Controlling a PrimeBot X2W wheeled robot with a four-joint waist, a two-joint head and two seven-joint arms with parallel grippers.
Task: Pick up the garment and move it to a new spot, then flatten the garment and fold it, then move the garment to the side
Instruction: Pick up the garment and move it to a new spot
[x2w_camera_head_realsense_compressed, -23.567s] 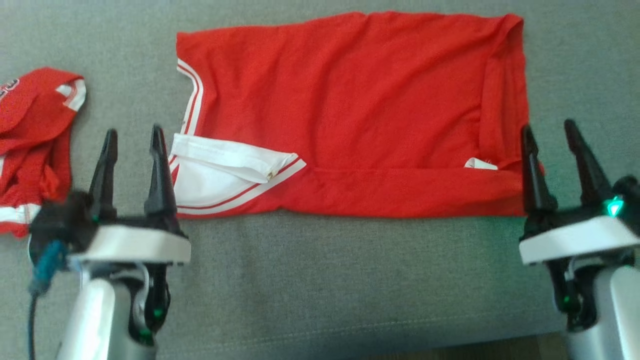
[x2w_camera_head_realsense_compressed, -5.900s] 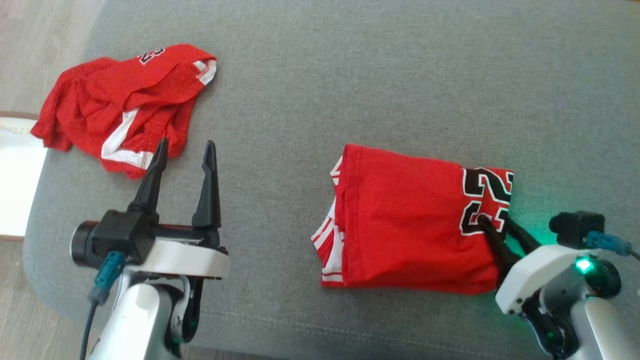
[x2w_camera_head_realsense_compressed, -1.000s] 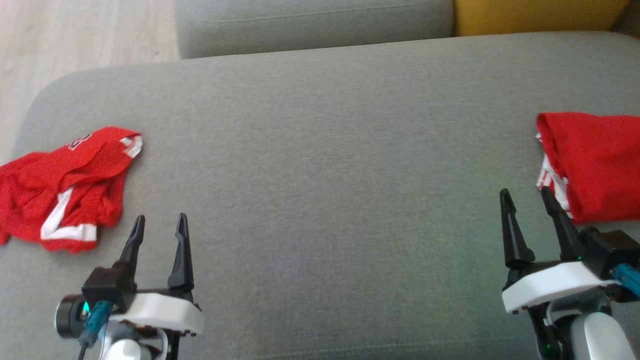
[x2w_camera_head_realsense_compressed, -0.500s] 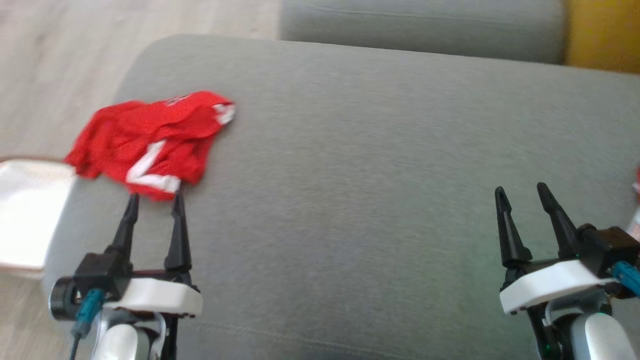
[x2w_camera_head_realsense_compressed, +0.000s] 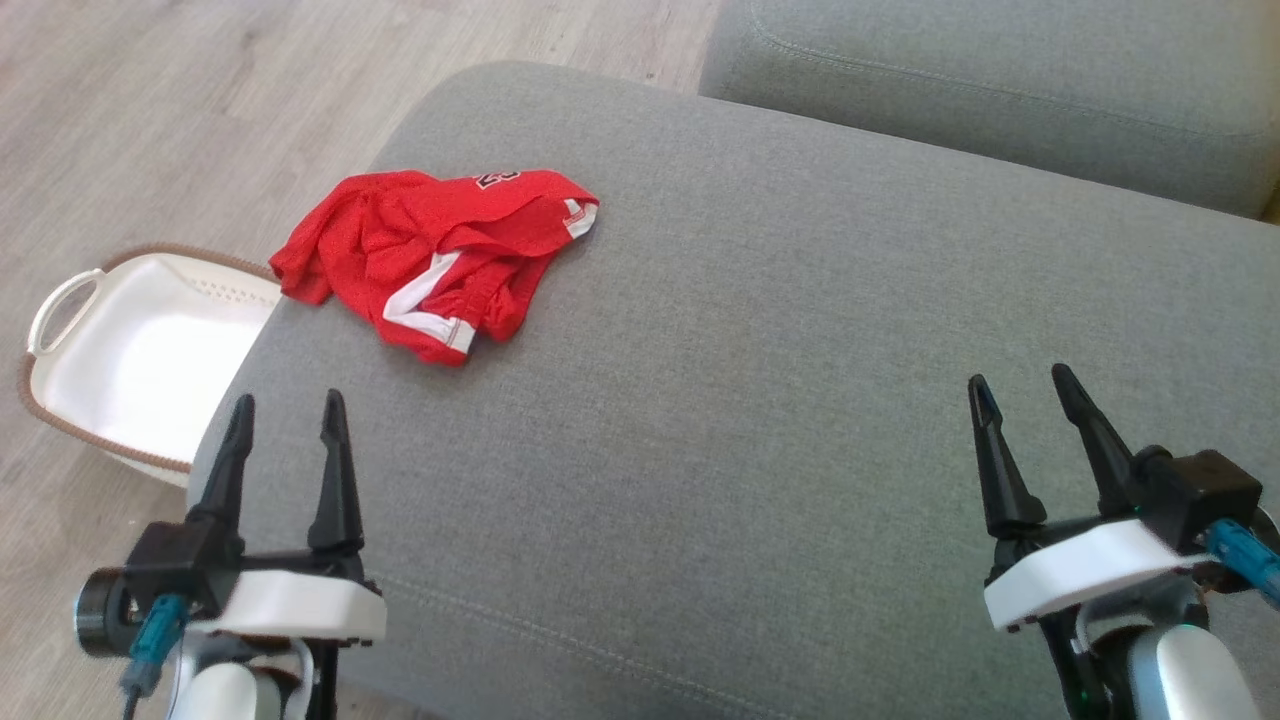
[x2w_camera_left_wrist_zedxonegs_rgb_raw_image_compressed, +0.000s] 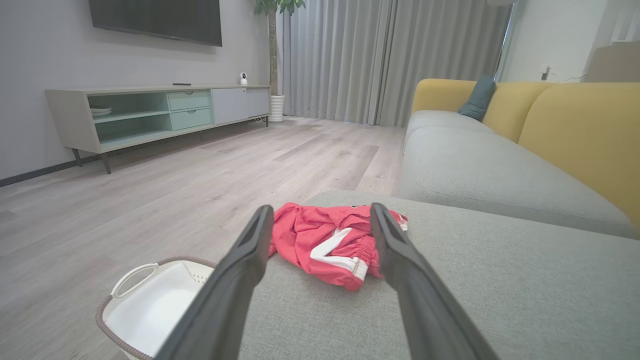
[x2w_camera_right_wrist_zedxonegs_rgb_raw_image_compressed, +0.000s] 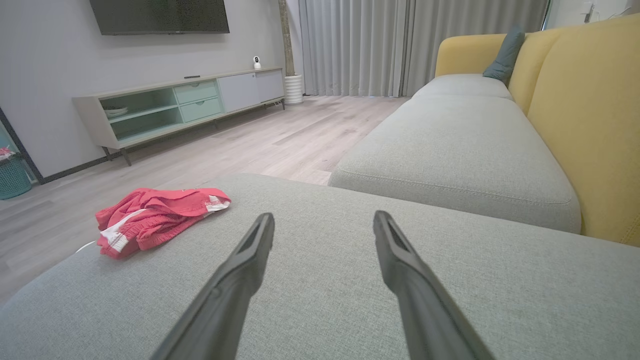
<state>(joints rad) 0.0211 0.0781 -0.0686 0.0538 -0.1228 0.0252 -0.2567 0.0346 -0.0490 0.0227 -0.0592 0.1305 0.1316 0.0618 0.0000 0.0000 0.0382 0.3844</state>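
- two grippers hang over the grey seat cushion (x2w_camera_head_realsense_compressed: 760, 420) with nothing in them: the left gripper (x2w_camera_head_realsense_compressed: 288, 400) and the right gripper (x2w_camera_head_realsense_compressed: 1019, 378) both have their fingers spread apart, just as a second ago.
- one second back, a folded red garment lay at the right edge of the head view. the whole picture has swung since, so we read that as the camera turning, not cloth moving.
- half a second ago the left fingertips overlapped the near hem of the crumpled red garment (x2w_camera_head_realsense_compressed: 440, 260) in the head view. now they stand well short of it.
- one crumpled red garment lies on the cushion near its far left corner, apart from both grippers. in the left wrist view it sits beyond and between that gripper's fingers.
- one white basket (x2w_camera_head_realsense_compressed: 130, 350) stands on the wooden floor (x2w_camera_head_realsense_compressed: 200, 100) just beside the cushion's left edge, with more of it in view than half a second ago.
- two grey seat cushions: the one we work over and a second cushion (x2w_camera_head_realsense_compressed: 1000, 90) behind it.
- in the wrist views we count one wall screen (x2w_camera_left_wrist_zedxonegs_rgb_raw_image_compressed: 155, 20), one low cabinet (x2w_camera_left_wrist_zedxonegs_rgb_raw_image_compressed: 150, 112), one potted plant (x2w_camera_left_wrist_zedxonegs_rgb_raw_image_compressed: 276, 100) and one teal pillow (x2w_camera_left_wrist_zedxonegs_rgb_raw_image_compressed: 479, 97) against a yellow backrest (x2w_camera_left_wrist_zedxonegs_rgb_raw_image_compressed: 575, 135).
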